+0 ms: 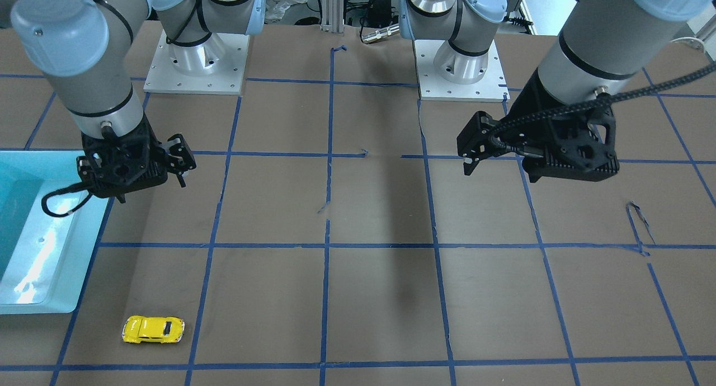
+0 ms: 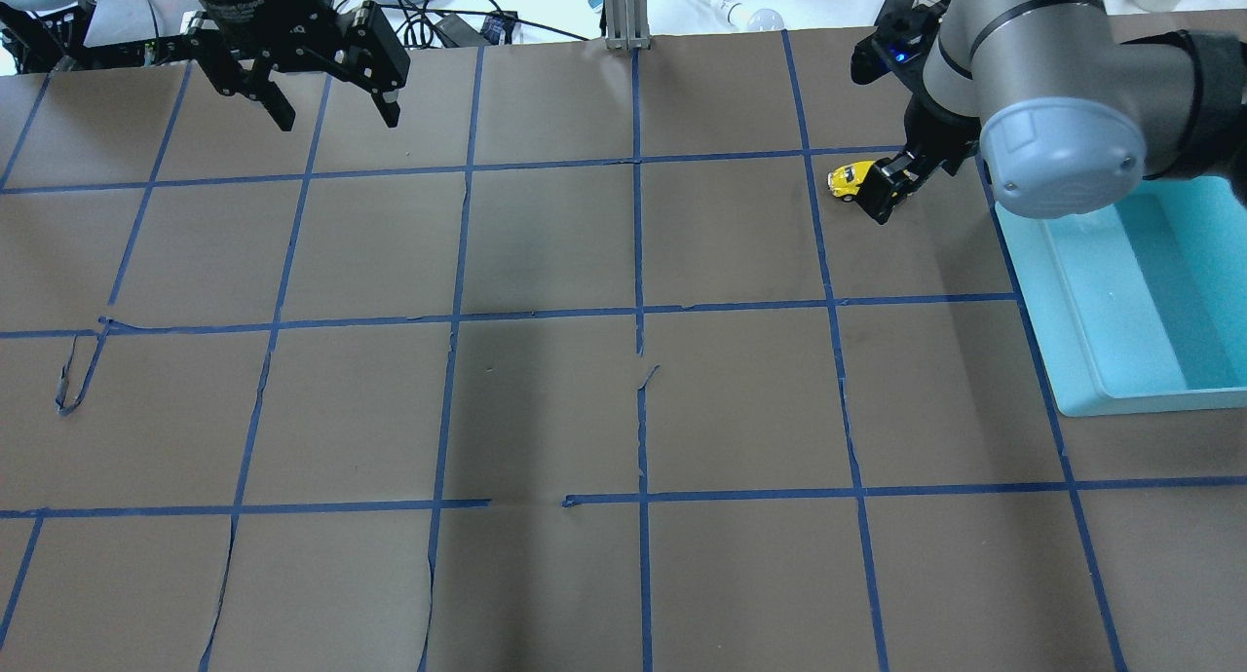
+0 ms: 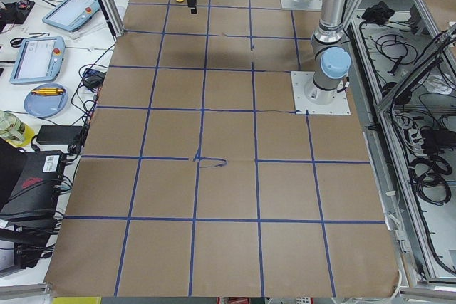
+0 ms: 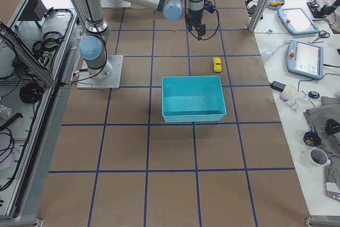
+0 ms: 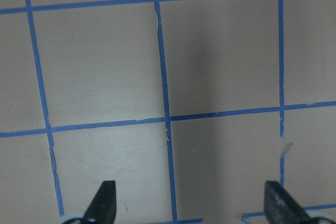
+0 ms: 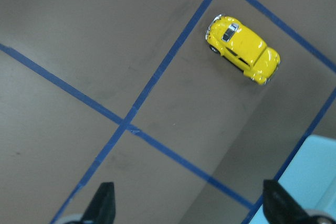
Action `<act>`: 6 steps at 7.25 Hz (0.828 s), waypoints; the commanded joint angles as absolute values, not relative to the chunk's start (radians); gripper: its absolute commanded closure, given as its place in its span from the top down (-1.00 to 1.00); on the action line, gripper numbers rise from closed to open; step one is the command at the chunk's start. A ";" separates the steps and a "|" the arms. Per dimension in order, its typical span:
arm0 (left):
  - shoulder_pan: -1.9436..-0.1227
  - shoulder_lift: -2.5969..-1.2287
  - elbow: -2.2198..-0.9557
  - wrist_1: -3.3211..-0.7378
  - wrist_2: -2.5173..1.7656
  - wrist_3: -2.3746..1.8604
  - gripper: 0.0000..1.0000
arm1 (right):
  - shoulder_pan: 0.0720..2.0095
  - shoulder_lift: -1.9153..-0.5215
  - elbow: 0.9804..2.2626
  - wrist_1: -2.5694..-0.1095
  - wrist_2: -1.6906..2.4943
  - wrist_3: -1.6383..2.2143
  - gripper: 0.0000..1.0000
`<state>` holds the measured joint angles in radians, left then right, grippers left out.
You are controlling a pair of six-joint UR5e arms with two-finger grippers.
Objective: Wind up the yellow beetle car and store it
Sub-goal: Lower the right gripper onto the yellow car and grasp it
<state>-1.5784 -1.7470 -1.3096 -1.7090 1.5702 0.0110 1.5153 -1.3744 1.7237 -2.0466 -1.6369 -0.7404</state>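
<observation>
The yellow beetle car (image 1: 152, 329) stands on its wheels on the brown table, near the far edge from the robot and just beside the teal bin (image 1: 50, 252). It also shows in the right wrist view (image 6: 242, 49) and in the overhead view (image 2: 848, 178). My right gripper (image 1: 180, 162) is open and empty and hangs above the table. The car lies ahead of its fingertips (image 6: 105, 203), apart from them. My left gripper (image 2: 338, 117) is open and empty, high over the other side of the table. Its wrist view shows its fingertips (image 5: 105, 200) over bare paper.
The teal bin (image 2: 1072, 321) is open-topped and looks empty; it sits at the table's right side, next to the right arm. Blue tape lines (image 2: 638, 312) divide the brown paper into squares. Arm bases (image 1: 196, 61) stand at the robot's side.
</observation>
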 commanded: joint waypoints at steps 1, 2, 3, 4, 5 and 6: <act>-1.585 -1.619 -1.507 -1.695 1.589 -0.003 1.00 | 1.499 -1.261 1.720 -2.233 -1.631 -1.162 1.00; -1.574 -1.593 -1.541 -1.625 1.591 -0.003 1.00 | 1.499 -1.211 1.714 -2.303 -1.629 -1.302 1.00; -1.571 -1.594 -1.545 -1.609 1.589 -0.006 1.00 | 1.497 -1.160 1.710 -2.377 -1.602 -1.381 1.00; -1.566 -1.594 -1.545 -1.600 1.588 0.001 1.00 | 1.490 -1.108 1.697 -2.438 -1.560 -1.490 1.00; -1.565 -1.592 -1.546 -1.589 1.588 0.006 1.00 | 1.470 -1.065 1.663 -2.447 -1.527 -1.547 1.00; -1.568 -1.592 -1.540 -1.589 1.588 0.005 1.00 | 1.454 -1.022 1.629 -2.447 -1.491 -1.584 1.00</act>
<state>-1.5668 -1.5935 -1.5431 -1.5955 1.5879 0.0035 1.4738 -1.0786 1.6682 -2.4324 -1.5357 -1.5181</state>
